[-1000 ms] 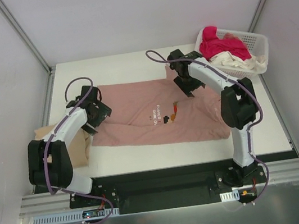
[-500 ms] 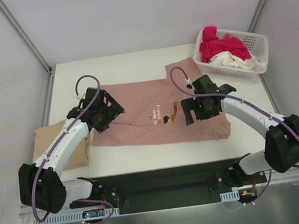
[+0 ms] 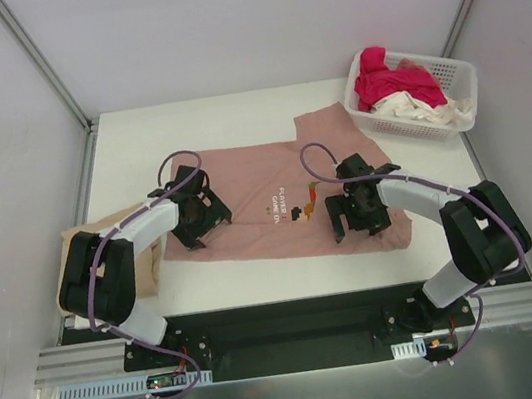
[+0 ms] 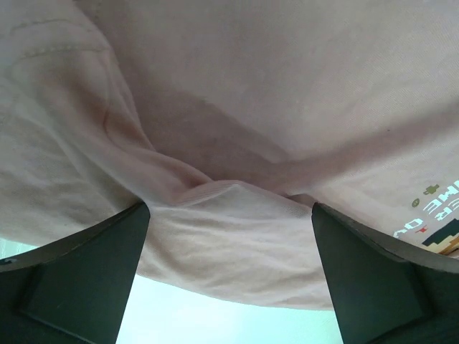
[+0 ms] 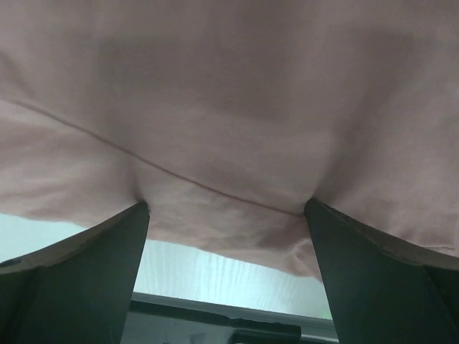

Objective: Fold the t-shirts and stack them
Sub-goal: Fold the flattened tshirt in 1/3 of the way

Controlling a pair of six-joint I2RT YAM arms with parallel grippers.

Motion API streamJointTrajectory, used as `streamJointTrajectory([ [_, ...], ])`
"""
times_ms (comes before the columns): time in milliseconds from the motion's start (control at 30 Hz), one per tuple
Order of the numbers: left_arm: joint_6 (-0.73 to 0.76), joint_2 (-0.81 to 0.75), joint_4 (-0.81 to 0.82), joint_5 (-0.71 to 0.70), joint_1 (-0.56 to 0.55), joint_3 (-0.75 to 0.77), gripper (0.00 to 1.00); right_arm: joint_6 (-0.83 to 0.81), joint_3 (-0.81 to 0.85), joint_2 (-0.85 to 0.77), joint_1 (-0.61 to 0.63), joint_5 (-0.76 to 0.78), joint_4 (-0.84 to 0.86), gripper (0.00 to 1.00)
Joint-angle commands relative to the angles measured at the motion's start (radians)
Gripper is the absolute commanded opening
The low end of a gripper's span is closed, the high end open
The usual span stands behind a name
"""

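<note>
Pink t-shirt [image 3: 242, 178] lay spread flat at centre frame on the table [image 3: 224, 125]. Tan t-shirt [image 3: 78, 241] sat at the left edge, more t-shirts [image 3: 391, 78] in the basket [image 3: 461, 77] at upper right. Left hand [image 3: 200, 215] and right hand [image 3: 354, 211] both stood released, jaws wide, straddling the pink shirt's near hem and grasping nothing. Risk, as I judged it: cloth was rucked under the left hand, so closing there could catch one layer and skew the fold. Chest print [image 3: 292, 203]: "PLAYER" and "GAME OVER", I think.

pink t-shirt [image 3: 242, 178] print [image 3: 292, 205] likely reads "player" and "game over".
</note>
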Motion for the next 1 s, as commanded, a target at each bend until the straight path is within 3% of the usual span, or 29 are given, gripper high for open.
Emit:
streamJointTrajectory([
  [0, -0.036, -0.064, -0.008, 0.006, -0.022, -0.110, 0.99, 0.056, -0.076, -0.009, 0.001, 0.074, -0.009, 0.97],
  [267, -0.127, -0.319, -0.012, 0.041, -0.050, -0.370, 0.99, 0.181, -0.285, -0.223, 0.031, 0.012, -0.054, 0.97],
  [467, -0.187, -0.500, -0.074, 0.045, -0.114, -0.436, 0.99, 0.240, -0.253, -0.443, 0.068, 0.032, -0.179, 0.97],
  [567, -0.179, -0.572, -0.150, -0.029, -0.116, -0.347, 0.99, 0.202, -0.188, -0.515, 0.070, 0.037, -0.198, 0.97],
  [700, -0.034, -0.597, -0.189, -0.115, -0.116, -0.180, 0.99, 0.127, -0.049, -0.517, 0.068, 0.145, -0.219, 0.97],
  [867, 0.103, -0.478, -0.250, -0.300, -0.107, 0.071, 0.99, 0.026, 0.226, -0.382, 0.047, 0.271, -0.216, 0.97],
  [967, 0.155, -0.337, -0.288, -0.301, -0.058, 0.226, 0.99, -0.020, 0.402, -0.238, 0.010, 0.253, -0.203, 0.97],
])
